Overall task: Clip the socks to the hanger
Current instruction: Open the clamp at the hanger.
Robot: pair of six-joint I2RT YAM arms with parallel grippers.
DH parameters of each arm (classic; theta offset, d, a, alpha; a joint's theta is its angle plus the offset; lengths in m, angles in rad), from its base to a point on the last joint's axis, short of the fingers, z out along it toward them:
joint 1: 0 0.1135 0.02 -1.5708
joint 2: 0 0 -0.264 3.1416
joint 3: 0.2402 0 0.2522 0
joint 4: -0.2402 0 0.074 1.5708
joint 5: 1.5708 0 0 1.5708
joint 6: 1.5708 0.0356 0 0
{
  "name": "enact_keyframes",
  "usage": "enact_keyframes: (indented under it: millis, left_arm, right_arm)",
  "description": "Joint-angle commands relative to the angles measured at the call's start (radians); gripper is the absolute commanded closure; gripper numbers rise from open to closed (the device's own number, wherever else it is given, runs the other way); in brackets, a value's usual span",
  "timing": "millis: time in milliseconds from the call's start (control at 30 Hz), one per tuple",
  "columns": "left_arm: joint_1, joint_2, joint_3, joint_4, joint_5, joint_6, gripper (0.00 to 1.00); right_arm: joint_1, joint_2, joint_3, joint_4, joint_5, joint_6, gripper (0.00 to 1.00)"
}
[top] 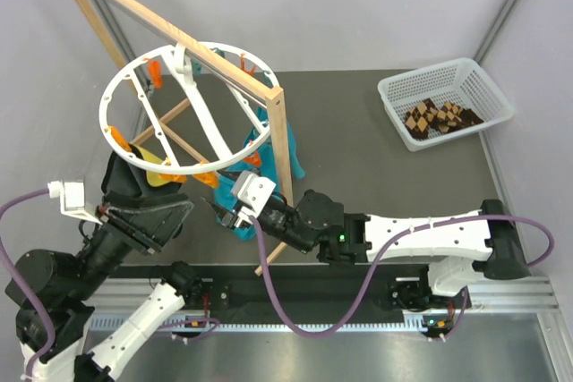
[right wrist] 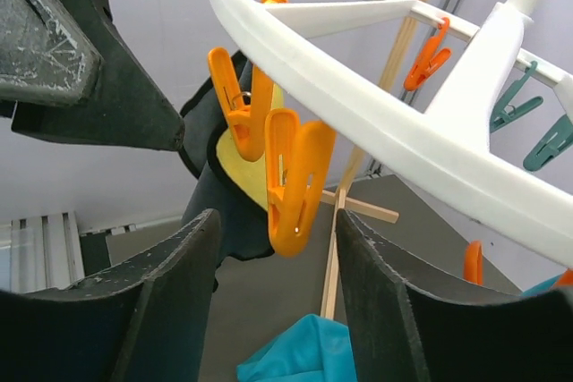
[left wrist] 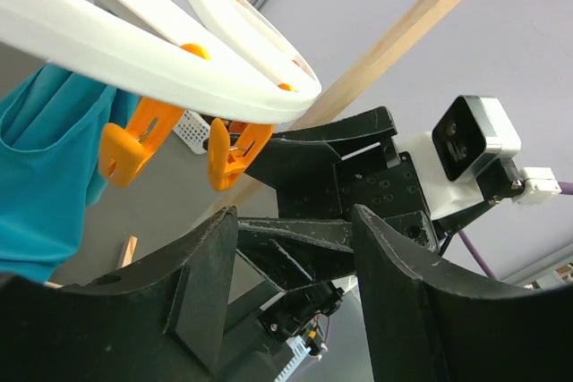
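Observation:
The argyle socks (top: pixel 439 118) lie in the white mesh basket (top: pixel 394 89) at the far right. The white ring hanger (top: pixel 183 109) hangs from the wooden frame at the left, with orange clips on its rim. My right gripper (right wrist: pixel 277 221) is open, just under an orange clip (right wrist: pixel 295 185) whose tip hangs between the fingers; it also shows in the top view (top: pixel 219 212). My left gripper (left wrist: pixel 291 221) is open and empty below the hanger rim (left wrist: pixel 134 60), facing the right gripper. In the top view the left gripper (top: pixel 175 212) is beneath the ring's near edge.
The wooden frame (top: pixel 277 140) stands between the hanger and the basket. A teal cloth (right wrist: pixel 295 355) and a yellow-and-black cloth (top: pixel 148 163) hang from the ring. Two more orange clips (left wrist: pixel 233 154) hang above the left gripper. Teal clips (right wrist: pixel 515 105) sit on the far rim.

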Motion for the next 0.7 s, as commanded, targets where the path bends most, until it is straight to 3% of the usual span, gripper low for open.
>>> enact_keyframes:
  millis: [0, 167, 433, 667]
  left_arm:
    - [0.006, 0.029, 0.019, 0.079, 0.026, -0.013, 0.42]
    - [0.006, 0.043, 0.016, 0.081, 0.03, -0.022, 0.43]
    - [0.007, 0.107, 0.077, 0.048, 0.05, -0.007, 0.43]
    - [0.01, 0.182, 0.152, -0.062, 0.017, -0.002, 0.51]
  right_arm:
    - [-0.025, 0.0, 0.064, 0.031, -0.052, 0.04, 0.47]
    - [-0.031, 0.006, 0.067, 0.027, -0.066, 0.046, 0.57]
    - [-0.051, 0.014, 0.066, 0.034, -0.091, 0.077, 0.58]
    - [-0.052, 0.006, 0.078, 0.01, -0.097, 0.095, 0.8]
